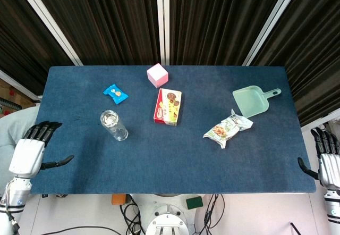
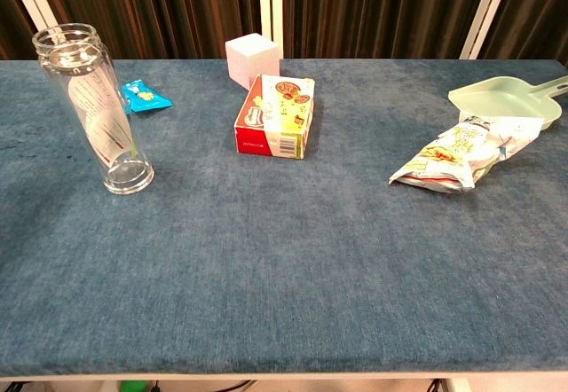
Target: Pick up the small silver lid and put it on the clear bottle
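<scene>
Pink cube, snack box, blue sachet, green dustpan, perhaps a crisp packet.

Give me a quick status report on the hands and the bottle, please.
Left hand open, over table edge. Right hand open, clear. Clear bottle upright; lid state unclear. Nothing crowding it.

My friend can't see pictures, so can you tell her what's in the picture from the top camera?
A blue table seen from above holds a clear bottle standing upright, a small blue packet, a pink cube, a snack box, a snack bag and a green dustpan. One open robot hand moves above the left edge and another robot hand at the right.
</scene>
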`<state>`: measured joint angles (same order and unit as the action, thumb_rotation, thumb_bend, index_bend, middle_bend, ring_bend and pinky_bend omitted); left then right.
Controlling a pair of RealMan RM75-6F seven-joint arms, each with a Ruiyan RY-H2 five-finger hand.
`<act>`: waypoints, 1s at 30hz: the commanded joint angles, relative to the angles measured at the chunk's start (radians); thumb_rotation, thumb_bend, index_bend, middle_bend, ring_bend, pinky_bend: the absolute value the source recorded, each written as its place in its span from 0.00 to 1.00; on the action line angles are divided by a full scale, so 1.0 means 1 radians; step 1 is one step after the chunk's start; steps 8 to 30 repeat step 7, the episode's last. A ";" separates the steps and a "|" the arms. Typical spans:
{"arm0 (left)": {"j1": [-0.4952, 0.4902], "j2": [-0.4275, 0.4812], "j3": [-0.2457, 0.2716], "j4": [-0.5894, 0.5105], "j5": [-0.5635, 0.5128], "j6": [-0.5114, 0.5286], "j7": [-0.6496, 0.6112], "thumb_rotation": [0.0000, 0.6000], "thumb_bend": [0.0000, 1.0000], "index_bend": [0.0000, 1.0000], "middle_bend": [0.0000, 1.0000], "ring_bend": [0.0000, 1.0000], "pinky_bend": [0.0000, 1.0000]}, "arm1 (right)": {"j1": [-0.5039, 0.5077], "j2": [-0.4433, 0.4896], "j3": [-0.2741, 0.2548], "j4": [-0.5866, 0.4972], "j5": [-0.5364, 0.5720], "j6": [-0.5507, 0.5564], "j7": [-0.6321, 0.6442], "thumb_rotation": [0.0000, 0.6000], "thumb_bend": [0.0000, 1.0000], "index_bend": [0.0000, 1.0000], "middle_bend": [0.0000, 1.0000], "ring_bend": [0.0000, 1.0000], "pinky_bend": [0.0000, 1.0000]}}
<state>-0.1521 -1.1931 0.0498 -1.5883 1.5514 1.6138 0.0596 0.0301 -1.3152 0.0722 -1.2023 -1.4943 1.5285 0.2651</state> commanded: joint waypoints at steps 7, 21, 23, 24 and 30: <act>0.116 -0.155 0.039 0.259 -0.024 0.046 -0.083 0.01 0.00 0.07 0.07 0.03 0.14 | -0.007 -0.042 -0.016 0.047 -0.007 -0.001 -0.054 1.00 0.27 0.00 0.00 0.00 0.00; 0.116 -0.155 0.039 0.259 -0.024 0.046 -0.083 0.01 0.00 0.07 0.07 0.03 0.14 | -0.007 -0.042 -0.016 0.047 -0.007 -0.001 -0.054 1.00 0.27 0.00 0.00 0.00 0.00; 0.116 -0.155 0.039 0.259 -0.024 0.046 -0.083 0.01 0.00 0.07 0.07 0.03 0.14 | -0.007 -0.042 -0.016 0.047 -0.007 -0.001 -0.054 1.00 0.27 0.00 0.00 0.00 0.00; 0.116 -0.155 0.039 0.259 -0.024 0.046 -0.083 0.01 0.00 0.07 0.07 0.03 0.14 | -0.007 -0.042 -0.016 0.047 -0.007 -0.001 -0.054 1.00 0.27 0.00 0.00 0.00 0.00; 0.116 -0.155 0.039 0.259 -0.024 0.046 -0.083 0.01 0.00 0.07 0.07 0.03 0.14 | -0.007 -0.042 -0.016 0.047 -0.007 -0.001 -0.054 1.00 0.27 0.00 0.00 0.00 0.00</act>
